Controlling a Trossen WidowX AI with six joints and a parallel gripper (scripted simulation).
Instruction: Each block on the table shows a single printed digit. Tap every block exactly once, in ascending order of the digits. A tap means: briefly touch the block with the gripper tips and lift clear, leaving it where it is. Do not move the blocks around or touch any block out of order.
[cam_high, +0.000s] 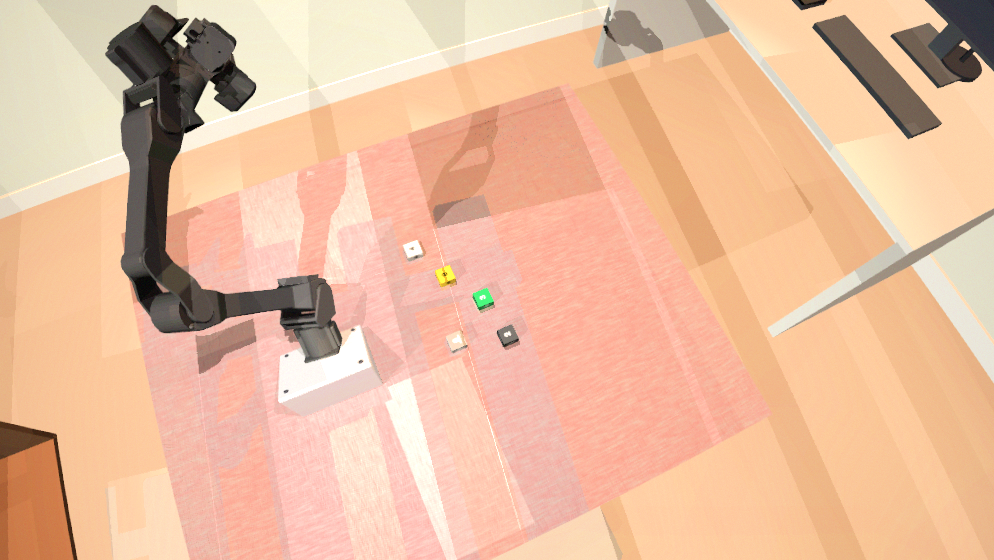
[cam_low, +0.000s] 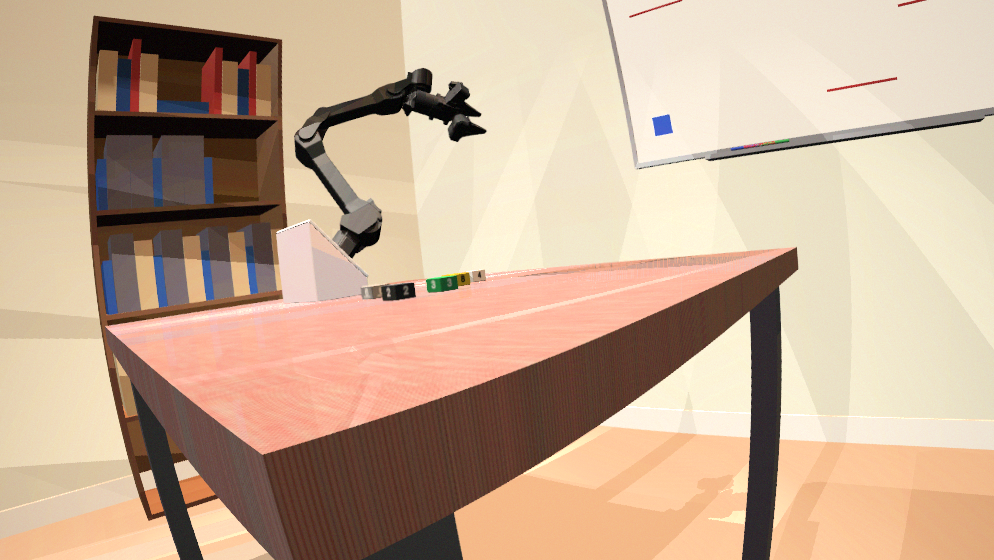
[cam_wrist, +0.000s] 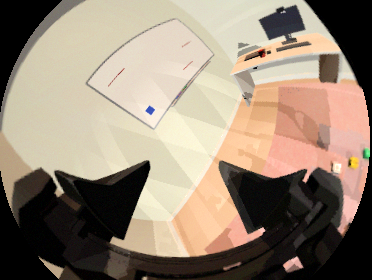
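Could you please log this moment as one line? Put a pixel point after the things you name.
tool (cam_high: 244, 104) (cam_low: 484, 121) (cam_wrist: 185, 164): open, raised, touching no block | black block (cam_high: 507, 335) (cam_low: 398, 291): digit 2, on table (cam_high: 626, 313) (cam_low: 486, 333) | green block (cam_high: 483, 299) (cam_low: 442, 283) (cam_wrist: 366, 153): digit 3, on table

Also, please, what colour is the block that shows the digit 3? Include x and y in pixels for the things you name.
The block (cam_high: 483, 299) (cam_low: 441, 283) (cam_wrist: 367, 153) is green; the top view shows it best.

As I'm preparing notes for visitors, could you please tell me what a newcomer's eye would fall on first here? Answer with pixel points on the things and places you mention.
Probably the black jointed robot arm (cam_high: 147, 184) (cam_low: 333, 177), rising from a white wedge-shaped base (cam_high: 332, 389) (cam_low: 295, 267) on the reddish wooden table (cam_high: 626, 299) (cam_low: 417, 361), its open gripper (cam_low: 482, 122) (cam_wrist: 185, 164) high above the surface. Next, perhaps, the small green numbered block (cam_high: 483, 299) (cam_low: 440, 283) (cam_wrist: 366, 153), beyond the base among four others.
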